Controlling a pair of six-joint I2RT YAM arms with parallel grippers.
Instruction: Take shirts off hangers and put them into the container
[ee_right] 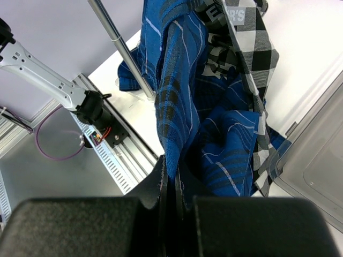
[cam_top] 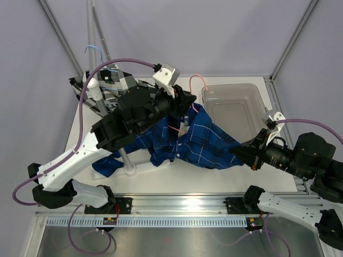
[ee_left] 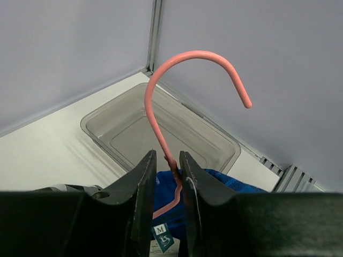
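Item one: we list the left gripper (ee_left: 167, 155) at 6 o'clock, its two black fingers (ee_left: 139, 187) rising close together.

Item two: the pink hanger (ee_left: 193, 53). We note that its wire neck passes up between the jaws and hooks over at 12 o'clock, the tip ending toward 2 o'clock. The jaws do not yet pinch the wire.

Item three: the container (ee_left: 134, 136), see-through grey, lying on the white table (ee_left: 48, 155) beyond the fingers.

Item four: the blue shirt (ee_left: 236, 184) at 5 o'clock, beneath the hanger. We see a white label (ee_left: 162, 235) marked M between the fingers.
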